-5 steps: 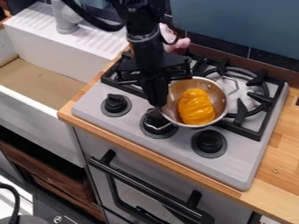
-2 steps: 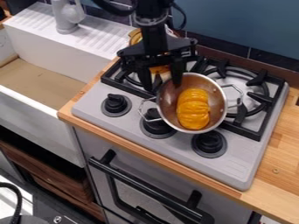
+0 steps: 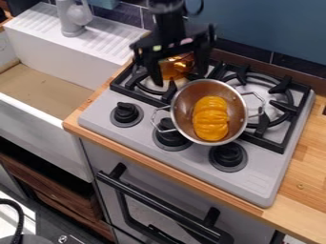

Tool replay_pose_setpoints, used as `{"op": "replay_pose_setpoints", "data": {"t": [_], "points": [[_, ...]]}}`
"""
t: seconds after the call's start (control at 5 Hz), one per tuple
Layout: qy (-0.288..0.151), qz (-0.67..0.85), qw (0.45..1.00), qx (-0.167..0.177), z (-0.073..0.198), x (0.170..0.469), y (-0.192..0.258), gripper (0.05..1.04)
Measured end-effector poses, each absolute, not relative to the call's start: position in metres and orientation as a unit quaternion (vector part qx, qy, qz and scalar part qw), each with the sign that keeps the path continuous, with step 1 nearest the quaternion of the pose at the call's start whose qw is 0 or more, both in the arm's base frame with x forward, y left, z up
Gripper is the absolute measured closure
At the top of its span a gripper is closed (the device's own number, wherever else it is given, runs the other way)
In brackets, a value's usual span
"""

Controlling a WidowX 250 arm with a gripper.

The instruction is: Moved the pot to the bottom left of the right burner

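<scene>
Camera view: gripper (image 3: 180, 79) is lifting away from the pot (image 3: 183, 110), spreading wider, gripping nothing. Pot is staying put, sitting lower-left of the right burner (image 3: 271, 98), partly overhanging the knobs (image 3: 227, 155).

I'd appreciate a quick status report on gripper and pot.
Gripper open, over left burner. Metal pot, yellow item inside, lower left of right burner. Pot handle overlaps middle knob.

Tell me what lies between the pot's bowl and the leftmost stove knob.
In the camera view, the pot's wire handle juts out there, with a strip of bare stovetop between it and the knob.
</scene>
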State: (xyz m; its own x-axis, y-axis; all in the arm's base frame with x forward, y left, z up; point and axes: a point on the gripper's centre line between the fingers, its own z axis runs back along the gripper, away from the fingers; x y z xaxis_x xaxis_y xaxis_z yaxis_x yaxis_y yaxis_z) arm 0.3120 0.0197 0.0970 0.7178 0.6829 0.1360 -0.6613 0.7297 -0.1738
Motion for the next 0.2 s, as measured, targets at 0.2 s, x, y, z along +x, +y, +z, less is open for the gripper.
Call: {"op": "replay_pose_setpoints", "data": {"t": [0.2], "points": [[-0.095,0.38,0.919,-0.055,0.1095,0.3178,0.015,0.089]]}}
